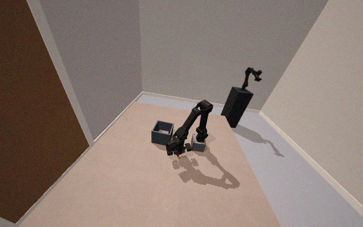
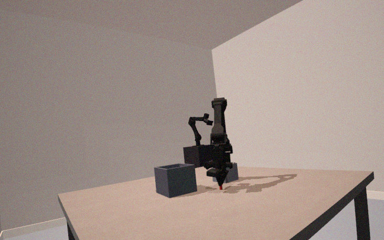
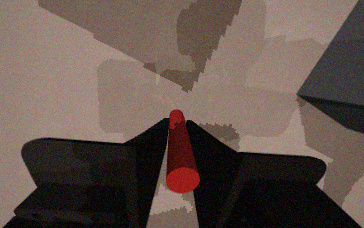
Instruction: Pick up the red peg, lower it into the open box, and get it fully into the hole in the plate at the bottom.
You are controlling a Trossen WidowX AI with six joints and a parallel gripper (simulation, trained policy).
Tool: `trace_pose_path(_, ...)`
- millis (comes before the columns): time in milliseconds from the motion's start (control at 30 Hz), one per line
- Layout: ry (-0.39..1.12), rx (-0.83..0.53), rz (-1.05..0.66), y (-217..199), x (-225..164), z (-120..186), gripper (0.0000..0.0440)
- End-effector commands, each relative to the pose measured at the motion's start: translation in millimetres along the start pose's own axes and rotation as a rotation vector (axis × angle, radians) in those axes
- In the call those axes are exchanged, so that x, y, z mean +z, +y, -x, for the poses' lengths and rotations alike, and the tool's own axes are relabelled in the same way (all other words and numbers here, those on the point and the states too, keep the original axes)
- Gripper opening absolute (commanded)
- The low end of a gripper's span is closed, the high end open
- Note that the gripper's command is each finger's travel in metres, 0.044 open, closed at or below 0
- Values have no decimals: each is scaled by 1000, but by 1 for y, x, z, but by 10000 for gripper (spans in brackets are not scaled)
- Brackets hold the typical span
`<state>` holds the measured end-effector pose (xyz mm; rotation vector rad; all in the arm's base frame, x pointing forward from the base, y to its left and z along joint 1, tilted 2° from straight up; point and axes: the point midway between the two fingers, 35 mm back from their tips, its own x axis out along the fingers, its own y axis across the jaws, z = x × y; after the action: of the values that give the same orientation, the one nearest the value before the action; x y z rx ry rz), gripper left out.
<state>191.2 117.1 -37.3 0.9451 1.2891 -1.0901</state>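
Observation:
The red peg (image 1: pixel 178 154) (image 2: pixel 221 187) (image 3: pixel 184 160) stands close to upright, its lower end at or very near the table top. My gripper (image 1: pixel 178 151) (image 2: pixel 221 184) (image 3: pixel 177 124) is shut on it, with one black finger on each side. In the wrist view the peg's round top end shows between the fingers. The open box (image 1: pixel 160 137) (image 2: pixel 181 181) is dark blue-grey and stands beside the gripper, to its left in the top and exterior views. A pale patch of the plate (image 1: pixel 164 132) shows at its bottom. The hole cannot be made out.
My arm's grey base block (image 1: pixel 198 145) (image 2: pixel 232 174) (image 3: pixel 340 70) stands close to the gripper, on the right in the top and exterior views. A second arm (image 1: pixel 246 77) (image 2: pixel 195 130) stands on a dark pedestal (image 1: pixel 236 105) (image 2: pixel 191 156) beyond the table (image 1: pixel 128 184) (image 2: pixel 127 209).

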Motion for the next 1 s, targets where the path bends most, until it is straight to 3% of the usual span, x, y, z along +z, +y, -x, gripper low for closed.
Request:
trace_pose_path(0,10,33,0,9,-1,7,11)
trace_pose_path(400,44,137,-29,32,-1,38,0)
trace_pose_path(967,47,311,-24,75,23,109,0)
